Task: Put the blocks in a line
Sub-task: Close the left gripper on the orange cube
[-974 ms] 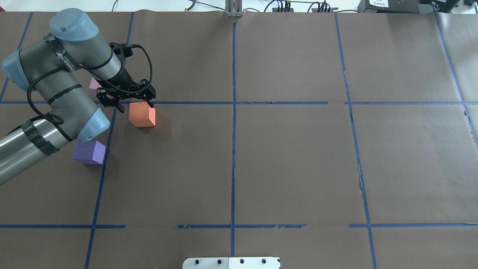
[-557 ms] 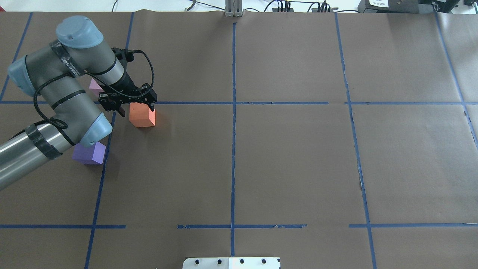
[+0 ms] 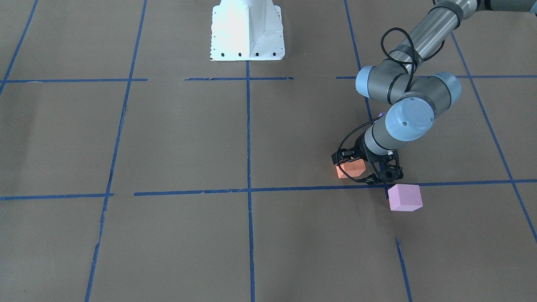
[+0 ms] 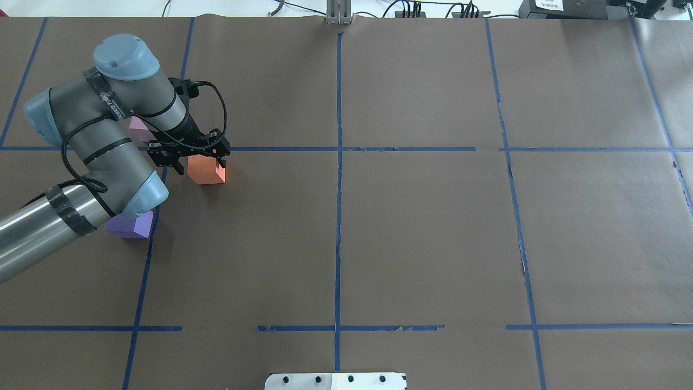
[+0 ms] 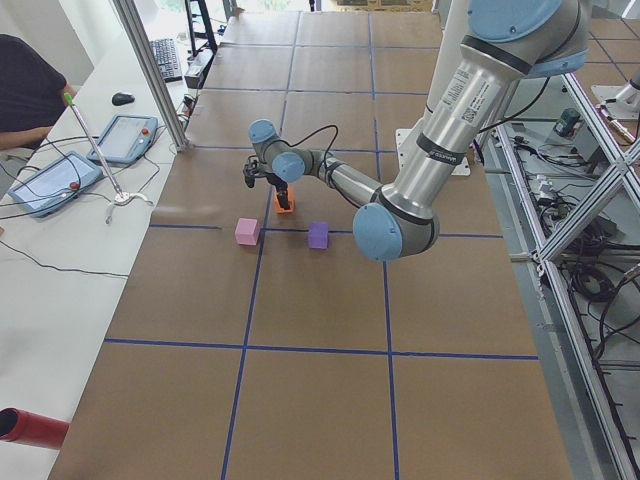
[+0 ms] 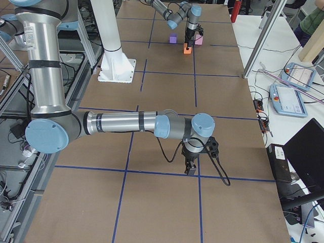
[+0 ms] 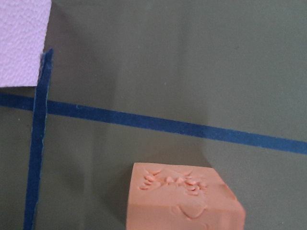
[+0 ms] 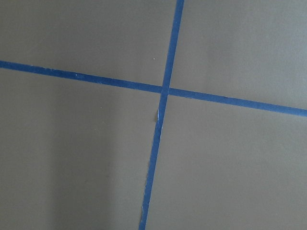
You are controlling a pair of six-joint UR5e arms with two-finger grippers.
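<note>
The orange block (image 4: 208, 172) sits just below a blue tape line at the table's left, and also shows in the front view (image 3: 351, 167) and the left wrist view (image 7: 184, 201). My left gripper (image 4: 199, 162) is open, low over it, a finger on each side. The pale pink block (image 4: 138, 125) lies beyond it, partly hidden by the arm, and is plain in the front view (image 3: 405, 197). The purple block (image 4: 132, 226) lies nearer me, half under the elbow. My right gripper (image 6: 191, 169) shows only in the exterior right view, high over a tape crossing; I cannot tell if it is open or shut.
Blue tape lines (image 4: 338, 162) divide the brown paper table into squares. The white robot base plate (image 3: 247, 29) stands at the near edge. A side bench with tablets (image 5: 60, 180) runs along the far edge. The right wrist view shows only a tape crossing (image 8: 164, 89).
My left arm has shifted slightly right and the open gripper has come lower around the orange block. None of the three blocks has moved.
</note>
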